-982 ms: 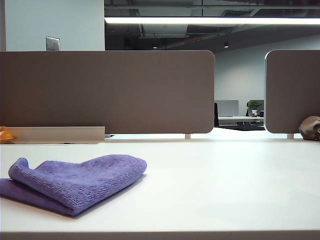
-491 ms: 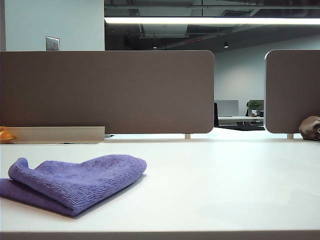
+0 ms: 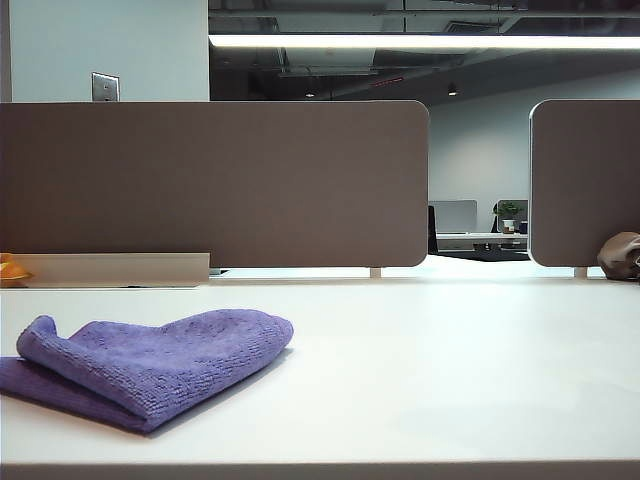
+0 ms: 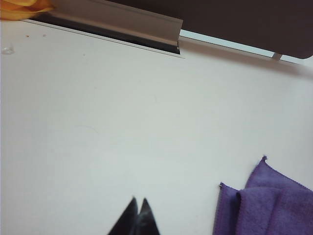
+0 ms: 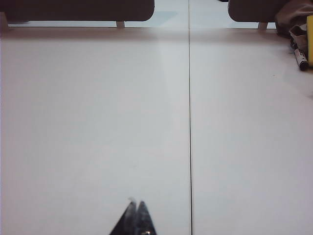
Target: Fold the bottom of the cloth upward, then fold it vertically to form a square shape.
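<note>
The purple fuzzy cloth (image 3: 150, 365) lies folded over in layers on the white table (image 3: 420, 370) at the near left in the exterior view. The left wrist view catches one corner of the cloth (image 4: 269, 205), with stacked layers and a thin hem. My left gripper (image 4: 139, 201) is shut and empty, its dark tips together over bare table beside the cloth and apart from it. My right gripper (image 5: 135, 203) is also shut and empty, over bare table with no cloth in its view. Neither arm shows in the exterior view.
Grey divider panels (image 3: 215, 185) stand along the table's far edge. A metal channel (image 4: 117, 24) and an orange thing (image 3: 12, 270) sit at the back left. A brownish-grey lump (image 3: 620, 255) and a marker (image 5: 299, 56) lie at the back right. A seam (image 5: 190, 122) runs down the tabletop.
</note>
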